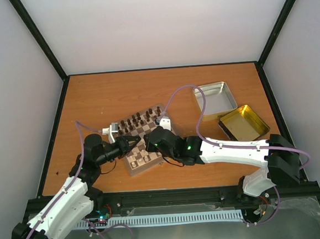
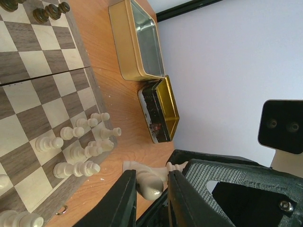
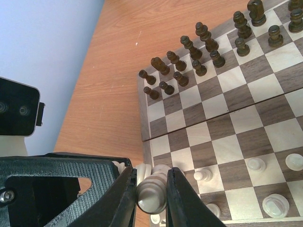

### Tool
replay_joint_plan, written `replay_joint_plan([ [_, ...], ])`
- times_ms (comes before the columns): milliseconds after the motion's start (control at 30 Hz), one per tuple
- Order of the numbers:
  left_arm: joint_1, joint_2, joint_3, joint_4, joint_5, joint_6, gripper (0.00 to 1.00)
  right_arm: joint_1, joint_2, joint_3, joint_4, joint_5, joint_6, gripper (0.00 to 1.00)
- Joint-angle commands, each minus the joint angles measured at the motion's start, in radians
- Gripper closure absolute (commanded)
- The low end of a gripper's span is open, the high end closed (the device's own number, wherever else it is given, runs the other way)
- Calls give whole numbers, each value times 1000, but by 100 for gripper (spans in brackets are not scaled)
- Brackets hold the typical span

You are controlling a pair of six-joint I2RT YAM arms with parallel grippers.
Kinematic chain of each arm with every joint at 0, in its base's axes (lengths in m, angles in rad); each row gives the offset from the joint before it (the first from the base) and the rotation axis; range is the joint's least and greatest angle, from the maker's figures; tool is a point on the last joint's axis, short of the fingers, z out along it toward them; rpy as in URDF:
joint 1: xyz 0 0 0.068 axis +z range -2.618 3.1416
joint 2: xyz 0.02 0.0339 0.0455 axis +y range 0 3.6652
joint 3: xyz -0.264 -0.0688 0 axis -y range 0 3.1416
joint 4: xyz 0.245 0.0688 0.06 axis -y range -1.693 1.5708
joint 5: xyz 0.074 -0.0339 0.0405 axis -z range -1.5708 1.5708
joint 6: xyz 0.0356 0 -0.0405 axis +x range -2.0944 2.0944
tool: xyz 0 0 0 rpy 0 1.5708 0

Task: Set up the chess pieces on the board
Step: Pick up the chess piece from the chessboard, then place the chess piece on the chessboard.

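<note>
the left gripper (image 2: 151, 176) is clamped on a tiny pale cream wooden chessman (image 2: 150, 185), the right gripper (image 3: 150, 176) on the same cream chessman (image 3: 151, 196). more cream chessmen (image 2: 78, 152), turned and round-headed, crowd the 6 o'clock edge of the small brown-and-cream checked wooden board (image 3: 239, 118); dark brown chessmen (image 3: 199, 42) line 12 o'clock.

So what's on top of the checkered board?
Small dark brown wooden chessmen stand along the checkered wooden board's far rows and pale cream wooden chessmen near the opposite edge. From above, the left arm and right arm cover part, hiding some squares.
</note>
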Motion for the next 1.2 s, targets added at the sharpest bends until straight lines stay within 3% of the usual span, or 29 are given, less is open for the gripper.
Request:
replay_joint_plan([
  [0, 7, 7, 23, -6, -11, 48, 81, -5, 0, 4, 22, 15, 4, 83],
  [167, 7, 18, 65, -83, -78, 126, 90, -5, 10, 8, 3, 27, -16, 83],
  [267, 7, 24, 119, -231, -199, 222, 92, -5, 29, 14, -33, 54, -70, 83],
  [400, 7, 45, 206, -440, -392, 331, 92, -5, 72, 30, -86, 75, -215, 82],
  [567, 7, 41, 276, -535, -529, 394, 92, 14, 126, 39, -113, 71, -385, 81],
  [1167, 7, 56, 288, -544, -521, 422, 91, 47, 206, 12, -126, -33, -422, 81],
])
